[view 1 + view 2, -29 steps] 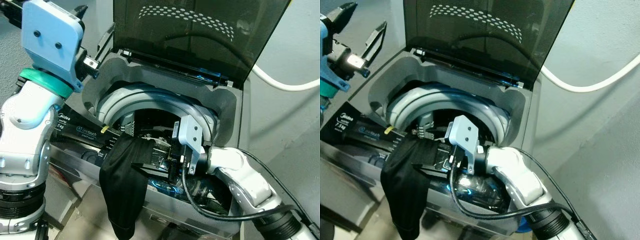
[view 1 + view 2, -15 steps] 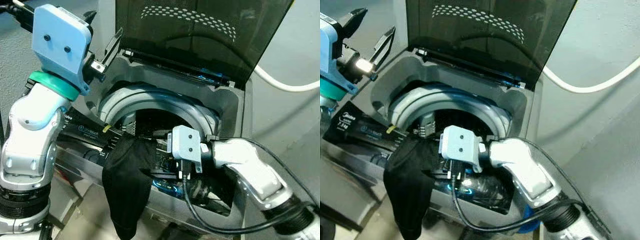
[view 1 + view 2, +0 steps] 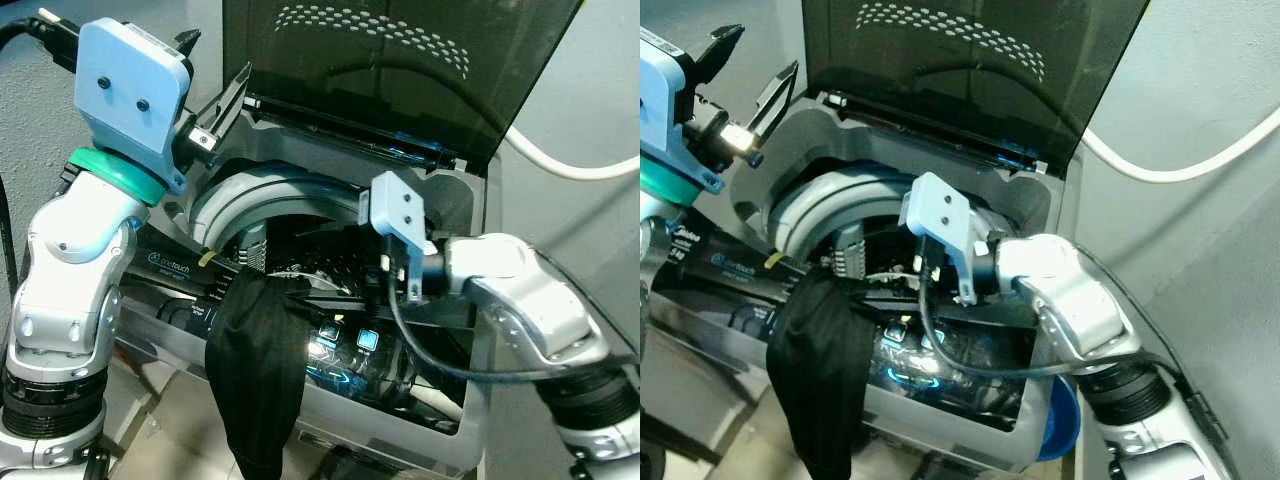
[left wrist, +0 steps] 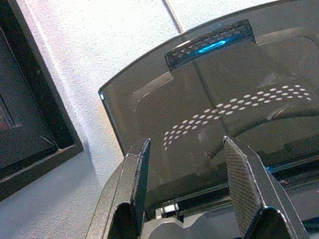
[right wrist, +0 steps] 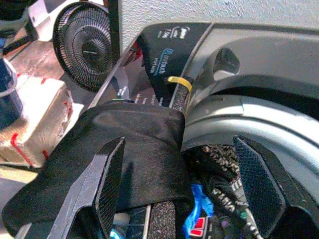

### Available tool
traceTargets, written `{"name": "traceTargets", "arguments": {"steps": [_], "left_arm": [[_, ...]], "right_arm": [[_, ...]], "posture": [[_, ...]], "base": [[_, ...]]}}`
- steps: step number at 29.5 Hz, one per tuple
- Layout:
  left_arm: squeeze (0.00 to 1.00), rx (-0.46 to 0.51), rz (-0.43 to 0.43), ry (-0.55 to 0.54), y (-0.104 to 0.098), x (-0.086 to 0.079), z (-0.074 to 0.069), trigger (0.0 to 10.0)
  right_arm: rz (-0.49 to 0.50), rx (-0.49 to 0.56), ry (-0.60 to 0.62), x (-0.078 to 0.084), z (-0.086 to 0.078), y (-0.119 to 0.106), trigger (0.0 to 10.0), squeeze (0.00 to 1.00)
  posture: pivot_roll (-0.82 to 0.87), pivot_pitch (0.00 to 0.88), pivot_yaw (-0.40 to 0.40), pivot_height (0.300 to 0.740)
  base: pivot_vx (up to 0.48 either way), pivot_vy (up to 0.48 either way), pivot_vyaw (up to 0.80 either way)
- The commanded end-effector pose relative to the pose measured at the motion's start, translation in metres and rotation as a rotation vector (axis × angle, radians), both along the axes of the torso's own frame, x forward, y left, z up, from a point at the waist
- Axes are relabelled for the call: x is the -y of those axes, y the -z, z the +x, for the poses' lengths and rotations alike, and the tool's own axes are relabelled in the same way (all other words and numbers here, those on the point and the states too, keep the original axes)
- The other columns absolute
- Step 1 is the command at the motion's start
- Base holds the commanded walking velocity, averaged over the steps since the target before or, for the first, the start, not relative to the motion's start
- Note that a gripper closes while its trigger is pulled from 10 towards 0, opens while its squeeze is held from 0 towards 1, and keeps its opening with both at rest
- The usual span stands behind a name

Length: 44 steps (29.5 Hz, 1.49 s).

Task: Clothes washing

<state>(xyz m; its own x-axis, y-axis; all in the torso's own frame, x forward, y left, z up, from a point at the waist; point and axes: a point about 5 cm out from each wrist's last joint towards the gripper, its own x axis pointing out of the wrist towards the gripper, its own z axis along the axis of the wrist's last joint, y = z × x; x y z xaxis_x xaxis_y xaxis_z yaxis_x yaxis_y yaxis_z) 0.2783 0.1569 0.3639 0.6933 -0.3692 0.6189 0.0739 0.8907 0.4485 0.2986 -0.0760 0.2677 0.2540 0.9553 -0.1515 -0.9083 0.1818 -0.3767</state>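
While the grey top-loading washing machine (image 3: 440,215) is standing with its dark smoked lid (image 3: 400,70) raised, your black cloth garment (image 3: 262,360) is hanging over the machine's front rim — half in, half out. Your right gripper (image 5: 174,184) is hovering above the drum, fingers spread, holding nothing. Your left gripper (image 4: 187,184) is waiting spread beside the lid.
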Motion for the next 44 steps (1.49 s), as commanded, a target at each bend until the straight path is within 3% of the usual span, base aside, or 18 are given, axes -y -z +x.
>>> {"name": "traceTargets", "arguments": {"steps": [1,8,13,18,24,34,37,44], "left_arm": [[0.0,-0.007,0.01,0.02,0.003,0.004,0.001,10.0],[0.0,-0.008,0.01,0.023,0.003,0.004,0.002,10.0],[0.0,-0.015,0.009,0.027,0.005,0.005,0.004,10.0],[0.0,-0.027,0.006,0.031,0.007,0.005,0.006,10.0],[0.0,-0.034,0.009,0.047,0.008,0.008,0.012,10.0],[0.0,-0.047,-0.001,0.057,0.012,0.013,0.023,10.0],[0.0,-0.05,0.006,0.065,0.011,0.013,0.025,10.0],[0.0,-0.032,0.004,0.04,0.007,0.004,0.028,10.0]], "right_arm": [[-0.029,0.0,0.025,0.004,0.001,0.0,10.0,0.0],[-0.066,-0.027,-0.014,0.008,-0.01,0.001,10.0,0.0],[-0.11,-0.075,-0.037,0.009,-0.026,0.014,10.0,0.0],[-0.092,-0.119,-0.028,0.013,-0.037,0.018,10.0,0.0],[-0.065,-0.121,0.03,0.009,-0.034,0.021,10.0,0.0],[0.031,-0.078,0.195,-0.004,-0.013,0.016,10.0,0.0],[0.054,-0.077,0.19,-0.004,-0.016,0.012,10.0,0.0],[0.042,-0.108,0.171,-0.01,-0.015,0.022,10.0,0.0]], "posture": [[0.08,0.133,-0.046,0.74],[0.08,0.135,-0.043,0.74],[0.07,0.139,-0.036,0.74],[0.06,0.142,-0.027,0.74],[0.03,0.142,-0.004,0.74],[0.03,0.142,0.01,0.74],[0.03,0.142,0.029,0.74],[0.07,0.109,-0.026,0.74]], "base": [[0.0,0.0,0.0],[0.0,0.0,0.0],[0.0,0.0,0.0],[0.0,0.0,0.0],[0.0,0.0,0.0],[0.0,0.0,0.0],[0.0,0.0,0.0],[0.0,0.0,0.0]]}}
